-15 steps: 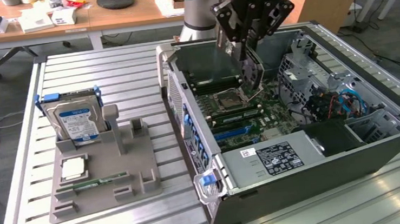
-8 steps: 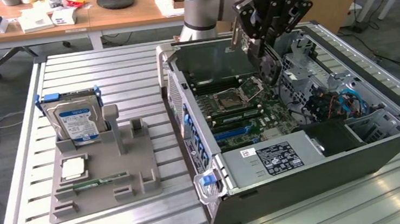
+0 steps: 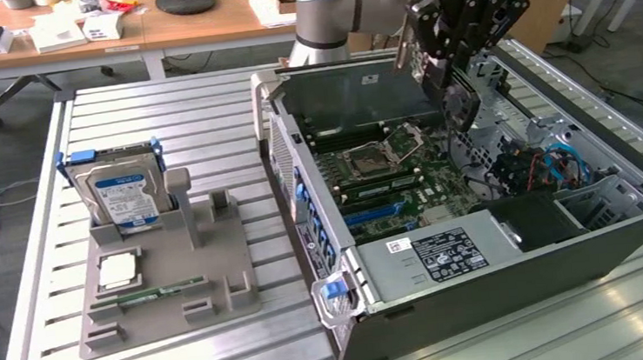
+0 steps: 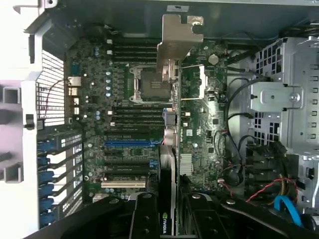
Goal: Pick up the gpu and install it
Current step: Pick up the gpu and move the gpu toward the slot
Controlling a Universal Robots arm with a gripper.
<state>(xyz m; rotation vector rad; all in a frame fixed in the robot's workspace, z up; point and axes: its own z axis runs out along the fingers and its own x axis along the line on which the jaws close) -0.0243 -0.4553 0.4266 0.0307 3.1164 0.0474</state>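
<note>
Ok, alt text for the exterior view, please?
The gripper holds the gpu on edge over the motherboard of an open computer case. On the exterior view's left, a grey holder carries a hard drive.

- gpu (image 4: 168, 154): green circuit board, bare silver metal bracket with a dull sheen, cooler looks like glossy black plastic
- computer case (image 3: 517, 276): dark grey sheet metal, pretty matt outside
- table (image 3: 152, 107): ribbed aluminium, brushed-looking
- holder (image 3: 177, 254): plain grey matt plastic
- hard drive (image 3: 124, 193): shiny metal, paper label, blue plastic rails
- desk (image 3: 203, 24): smooth light wood
</note>
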